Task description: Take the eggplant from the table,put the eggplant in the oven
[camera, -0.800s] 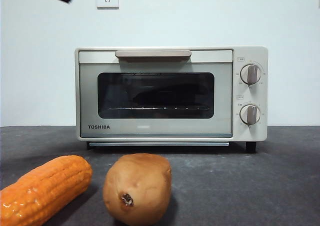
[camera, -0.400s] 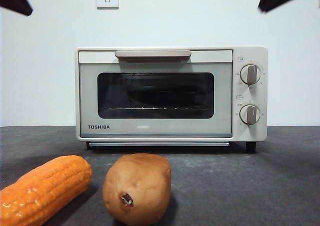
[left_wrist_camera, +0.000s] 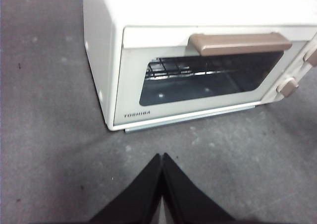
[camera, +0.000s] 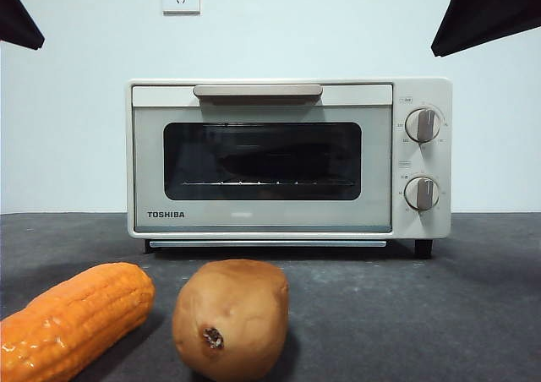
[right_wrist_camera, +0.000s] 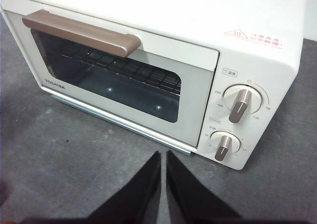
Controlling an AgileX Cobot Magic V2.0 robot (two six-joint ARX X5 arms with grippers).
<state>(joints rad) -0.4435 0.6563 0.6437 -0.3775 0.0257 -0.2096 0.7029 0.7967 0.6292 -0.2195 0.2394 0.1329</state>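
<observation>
The Toshiba toaster oven [camera: 287,158] stands at the back of the dark grey worktop [camera: 423,314] with its glass door shut and the beige bar handle [camera: 258,91] along the top edge. Through the glass a dark, elongated shape lies on the wire rack [camera: 262,182], but whether it is the eggplant cannot be told; no eggplant shows on the worktop. Near the camera an orange corn cob [camera: 72,319] lies just beside a tan pear [camera: 230,317]. The left gripper [left_wrist_camera: 162,158] hangs above the worktop before the oven's logo corner, jaws pressed together and holding nothing. The right gripper [right_wrist_camera: 162,157] hangs before the two knobs [right_wrist_camera: 232,126], jaws nearly touching, also holding nothing.
</observation>
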